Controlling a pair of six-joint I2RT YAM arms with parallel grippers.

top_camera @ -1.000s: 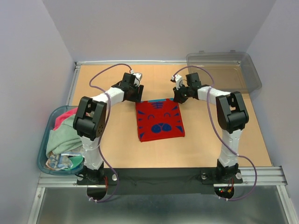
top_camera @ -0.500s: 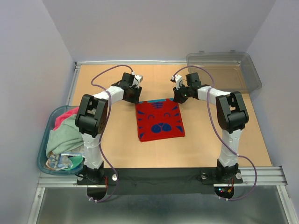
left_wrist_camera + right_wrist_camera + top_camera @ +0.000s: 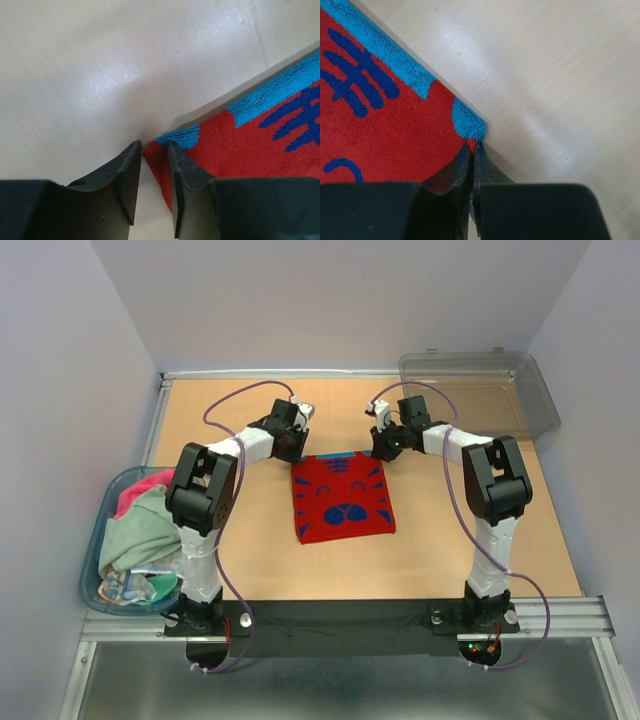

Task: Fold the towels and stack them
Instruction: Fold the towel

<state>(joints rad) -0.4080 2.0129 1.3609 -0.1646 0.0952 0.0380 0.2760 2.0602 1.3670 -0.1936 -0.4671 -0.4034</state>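
Observation:
A red towel [image 3: 342, 495] with a blue pattern and a light blue border lies flat in the middle of the table. My left gripper [image 3: 292, 444] is at its far left corner. In the left wrist view the left gripper [image 3: 153, 146] is open by a narrow gap, and the towel [image 3: 240, 145] corner lies between the fingers against the right one. My right gripper [image 3: 386, 449] is at the far right corner. In the right wrist view the right gripper [image 3: 472, 146] is shut on that corner of the towel [image 3: 385, 130]. More towels, teal [image 3: 135, 530], pink [image 3: 133, 497] and striped [image 3: 135, 585], lie heaped at the left.
The heaped towels fill a blue-rimmed oval tub [image 3: 92, 555] at the table's left edge. A clear grey plastic bin [image 3: 480, 390] stands at the back right corner. Bare wood surrounds the red towel.
The left gripper has slid right onto the towel's far left corner and its jaws have narrowed around it. The right arm and the towel have not moved.

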